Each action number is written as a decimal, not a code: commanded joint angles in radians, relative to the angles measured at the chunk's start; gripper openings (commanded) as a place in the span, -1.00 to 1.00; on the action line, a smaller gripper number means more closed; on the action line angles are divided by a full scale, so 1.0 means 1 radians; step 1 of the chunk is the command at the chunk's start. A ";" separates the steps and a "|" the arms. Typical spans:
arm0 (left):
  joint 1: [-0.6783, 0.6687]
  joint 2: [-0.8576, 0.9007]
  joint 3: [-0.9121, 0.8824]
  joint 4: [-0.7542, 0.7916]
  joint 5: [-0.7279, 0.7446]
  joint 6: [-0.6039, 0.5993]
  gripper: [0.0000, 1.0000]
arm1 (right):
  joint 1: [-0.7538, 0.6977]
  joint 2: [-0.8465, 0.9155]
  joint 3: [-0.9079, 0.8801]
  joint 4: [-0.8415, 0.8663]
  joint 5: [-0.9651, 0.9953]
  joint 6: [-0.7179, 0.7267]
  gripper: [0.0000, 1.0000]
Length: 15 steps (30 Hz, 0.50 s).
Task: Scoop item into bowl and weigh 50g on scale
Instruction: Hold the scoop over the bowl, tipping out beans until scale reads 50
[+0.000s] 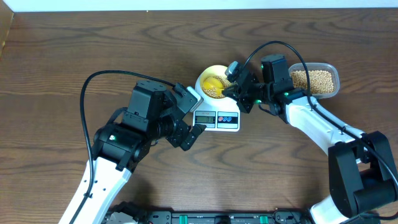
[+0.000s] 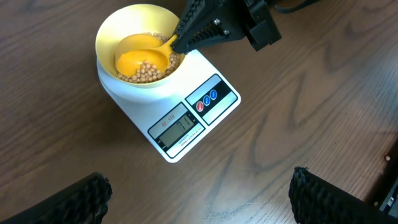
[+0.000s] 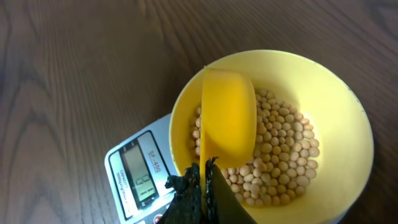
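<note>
The bowl (image 1: 203,79) is seen seated on the scale (image 1: 216,119), with beans (image 3: 280,149) heaped inside. A yellow scoop (image 1: 212,83) is dipped into that bowl above the scale, its handle pinched tight by the right gripper (image 1: 234,79). The left gripper (image 1: 191,117) is held just beside the scale's display end, spread wide, nothing grasped. A clear tub (image 1: 333,73) of beans is parked off the scale's far right.

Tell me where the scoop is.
In the overhead view the scoop is in the bowl on the scale, just above centre, its handle held by the right gripper.
</note>
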 commanded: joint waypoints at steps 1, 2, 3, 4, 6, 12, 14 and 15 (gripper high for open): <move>0.006 0.005 0.001 0.000 0.013 0.017 0.88 | 0.005 0.010 0.005 0.014 -0.038 0.017 -0.98; 0.006 0.005 0.001 0.000 0.013 0.017 0.87 | 0.002 0.010 0.005 0.024 -0.038 0.037 -0.98; 0.006 0.005 0.001 0.000 0.013 0.017 0.87 | -0.001 0.010 0.005 0.034 -0.038 0.056 -0.98; 0.006 0.005 0.001 0.000 0.013 0.017 0.88 | -0.005 0.010 0.005 0.043 -0.038 0.077 -0.98; 0.006 0.005 0.001 0.000 0.013 0.017 0.87 | -0.013 0.010 0.005 0.060 -0.038 0.117 -0.98; 0.006 0.005 0.001 0.000 0.013 0.017 0.87 | -0.037 0.010 0.005 0.073 -0.038 0.164 -0.99; 0.006 0.005 0.001 0.000 0.013 0.017 0.87 | -0.042 0.010 0.005 0.074 -0.038 0.164 -0.98; 0.006 0.005 0.001 0.000 0.013 0.017 0.87 | -0.044 0.010 0.005 0.075 -0.038 0.164 -0.98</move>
